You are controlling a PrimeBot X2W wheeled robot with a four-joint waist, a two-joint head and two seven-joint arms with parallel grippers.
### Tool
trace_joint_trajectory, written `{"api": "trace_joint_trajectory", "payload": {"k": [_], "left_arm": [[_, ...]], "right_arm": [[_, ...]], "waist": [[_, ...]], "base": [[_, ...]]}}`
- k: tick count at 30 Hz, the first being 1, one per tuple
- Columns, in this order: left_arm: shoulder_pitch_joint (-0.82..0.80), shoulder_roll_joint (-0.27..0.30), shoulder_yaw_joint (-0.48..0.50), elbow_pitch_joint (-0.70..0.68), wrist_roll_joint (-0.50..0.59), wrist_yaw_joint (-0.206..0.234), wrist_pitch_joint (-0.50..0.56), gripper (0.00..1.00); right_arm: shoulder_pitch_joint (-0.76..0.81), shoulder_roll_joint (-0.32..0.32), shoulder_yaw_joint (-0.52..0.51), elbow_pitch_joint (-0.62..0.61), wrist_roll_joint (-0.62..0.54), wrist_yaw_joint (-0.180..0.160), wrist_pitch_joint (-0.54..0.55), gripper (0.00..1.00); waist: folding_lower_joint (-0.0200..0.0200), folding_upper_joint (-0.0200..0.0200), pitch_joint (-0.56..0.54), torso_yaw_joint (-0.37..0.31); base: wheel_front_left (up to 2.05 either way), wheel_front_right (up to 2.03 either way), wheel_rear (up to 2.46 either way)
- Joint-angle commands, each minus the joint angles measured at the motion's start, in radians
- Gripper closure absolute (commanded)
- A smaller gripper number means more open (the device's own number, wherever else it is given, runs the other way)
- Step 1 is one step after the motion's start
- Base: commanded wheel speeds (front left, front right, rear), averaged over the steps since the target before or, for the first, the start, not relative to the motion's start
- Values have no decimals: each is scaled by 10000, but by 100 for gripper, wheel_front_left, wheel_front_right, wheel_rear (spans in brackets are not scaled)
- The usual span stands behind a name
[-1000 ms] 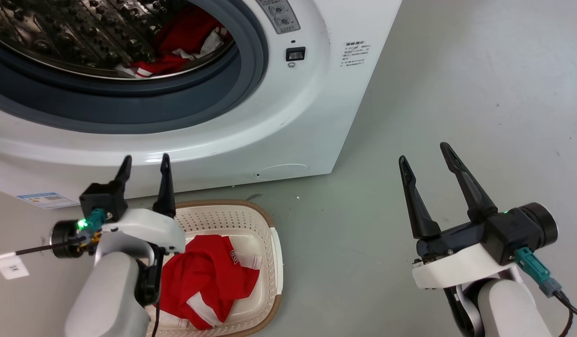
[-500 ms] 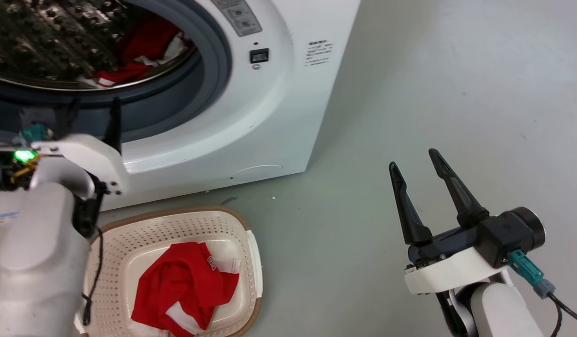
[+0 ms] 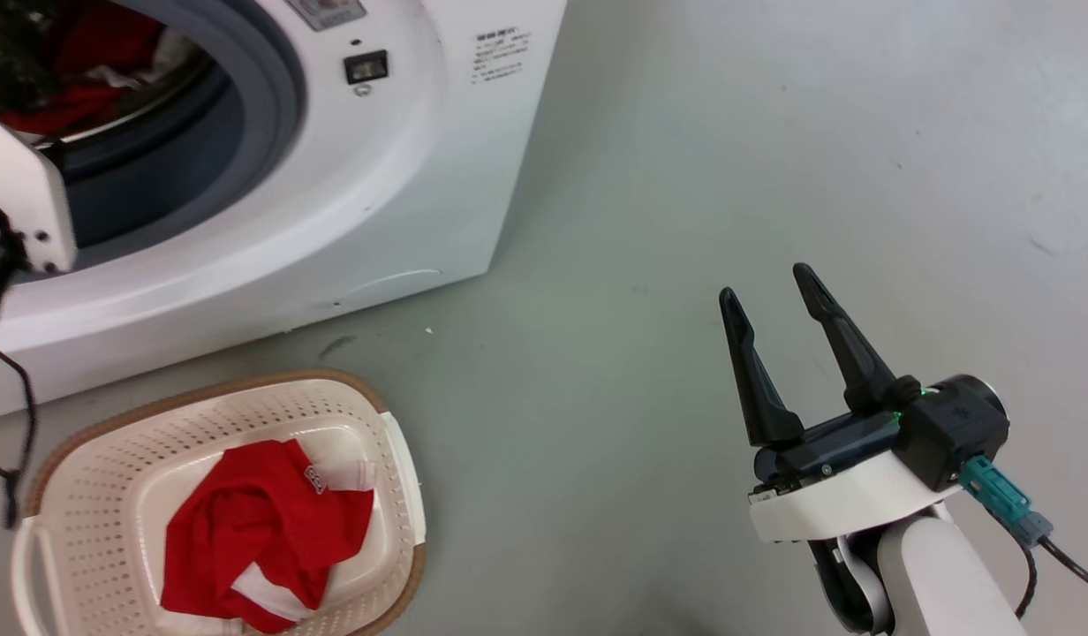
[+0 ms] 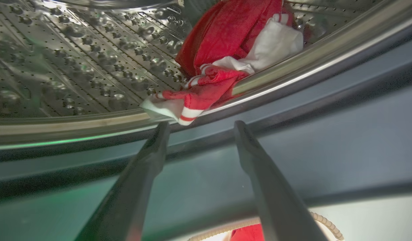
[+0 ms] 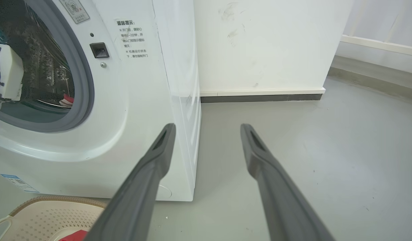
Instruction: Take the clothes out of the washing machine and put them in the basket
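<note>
where drum rim (image 4: 293, 65) crosses, clothes (image 4: 222, 43) partly hidden

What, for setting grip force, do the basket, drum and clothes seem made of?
Basket: cream plastic, matte, judging by moulded perforated walls. Drum: shiny metal, probably stainless steel, embossed and perforated, with bright reflections. Clothes: soft red-and-white fabric, creased and draped; fibre unclear.

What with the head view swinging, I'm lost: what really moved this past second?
The open left gripper moved from over the cream perforated plastic basket to the white washing machine's drum rim, facing the red striped garments inside. The camera turned too. Unchanged: open right gripper, red jersey in the basket.
</note>
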Motion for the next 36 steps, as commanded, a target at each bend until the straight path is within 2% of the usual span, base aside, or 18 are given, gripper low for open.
{"api": "trace_joint_trajectory", "payload": {"k": [1, 10, 16, 23, 28, 34, 35, 36], "left_arm": [[-342, 158, -98, -1, 101, -15, 256, 0], [-1889, 1180, -613, -79, 466, -93, 1974, 0], [-2478, 1561, -721, -212, 514, -103, 2915, 0], [-3055, 2050, -1012, -669, 609, -122, 4594, 0], [-2947, 2291, -1152, -1034, 557, -119, 5610, 0], [-2364, 2403, -1002, -1483, 199, 151, 6550, 0], [-2264, 2427, -999, -1575, 159, 194, 6703, 30], [-2172, 2454, -985, -1702, 133, 239, 6780, 73]], "right_arm": [[-198, 26, 53, -80, 126, -7, -26, 0], [-391, 24, 495, -275, 602, -7, -25, 0], [-515, 26, 681, -305, 739, -7, -26, 0], [-480, 26, 848, -357, 814, -7, -27, 0], [-639, 24, 979, -413, 860, -7, -27, 0], [-674, 24, 1109, -432, 958, -7, -27, 0], [-666, 24, 1111, -430, 955, -7, -27, 0], [-664, 24, 1108, -427, 955, -7, -27, 0]], "waist": [[0, 0, 439, -388], [0, 0, 1421, -1082], [0, 0, 1722, -1338], [0, 0, 2012, -1516], [0, 0, 2238, -1636], [0, 0, 2400, -1782], [0, 0, 2415, -1796], [0, 0, 2429, -1805]], "base": [[0, 0, 0], [0, 0, 0], [0, 0, 0], [0, 0, 0], [0, 0, 0], [0, 0, 0], [0, 0, 0], [0, 0, 0]]}}
